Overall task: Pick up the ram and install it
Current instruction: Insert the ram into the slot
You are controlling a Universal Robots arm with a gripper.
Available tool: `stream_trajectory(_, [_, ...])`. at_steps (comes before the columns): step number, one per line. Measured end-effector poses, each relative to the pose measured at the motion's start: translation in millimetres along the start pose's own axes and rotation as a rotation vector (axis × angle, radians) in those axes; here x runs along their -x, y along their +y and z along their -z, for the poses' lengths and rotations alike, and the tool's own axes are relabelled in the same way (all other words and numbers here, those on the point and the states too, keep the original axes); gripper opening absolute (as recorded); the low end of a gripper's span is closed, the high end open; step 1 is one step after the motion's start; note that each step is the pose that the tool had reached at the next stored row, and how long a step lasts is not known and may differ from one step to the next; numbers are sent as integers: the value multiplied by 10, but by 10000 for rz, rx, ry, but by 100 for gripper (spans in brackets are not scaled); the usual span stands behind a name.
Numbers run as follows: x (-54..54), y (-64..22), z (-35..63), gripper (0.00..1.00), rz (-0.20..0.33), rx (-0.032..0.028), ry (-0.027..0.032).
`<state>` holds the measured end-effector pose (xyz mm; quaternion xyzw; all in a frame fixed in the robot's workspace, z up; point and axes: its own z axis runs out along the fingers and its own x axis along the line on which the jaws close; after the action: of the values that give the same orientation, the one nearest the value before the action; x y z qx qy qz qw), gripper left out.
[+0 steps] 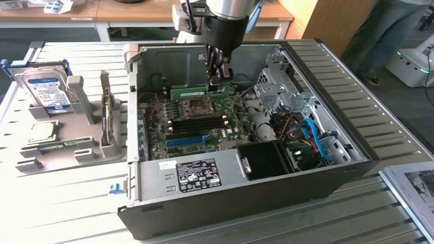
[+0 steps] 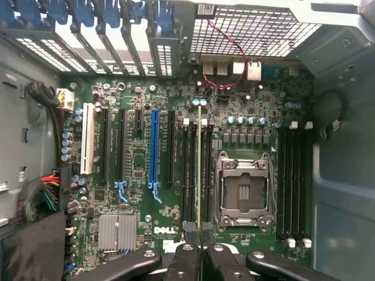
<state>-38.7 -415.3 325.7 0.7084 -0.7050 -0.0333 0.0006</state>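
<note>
Gripper [image 1: 218, 80] clamped narrow on the ram [image 1: 193, 92], held on edge over the slots beside the CPU socket [image 1: 196, 107]. Ram looks light, stiff and fragile. Best gripped by its top edge, clear of chips.

Slatted table [image 1: 68, 213] (pale) under computer case [image 1: 224, 206], grey stand [image 1: 48, 161]

Arm [image 1: 227, 7]: round tube, shiny grey, blue ring [image 1: 255, 20] on one side.
Wrist block [image 1: 220, 33]: black, boxy, pale grey box [image 1: 182, 20] beside it.
Gripper [image 1: 218, 81]: black, thin, shiny metal bits.
Fingers [image 2: 181, 264]: black bars, round silver screws [image 2: 187, 248].
</note>
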Motion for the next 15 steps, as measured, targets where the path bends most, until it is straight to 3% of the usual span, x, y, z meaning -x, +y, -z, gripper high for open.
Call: stream_trajectory(15, [-4,-4,-81,12,0,0,0])
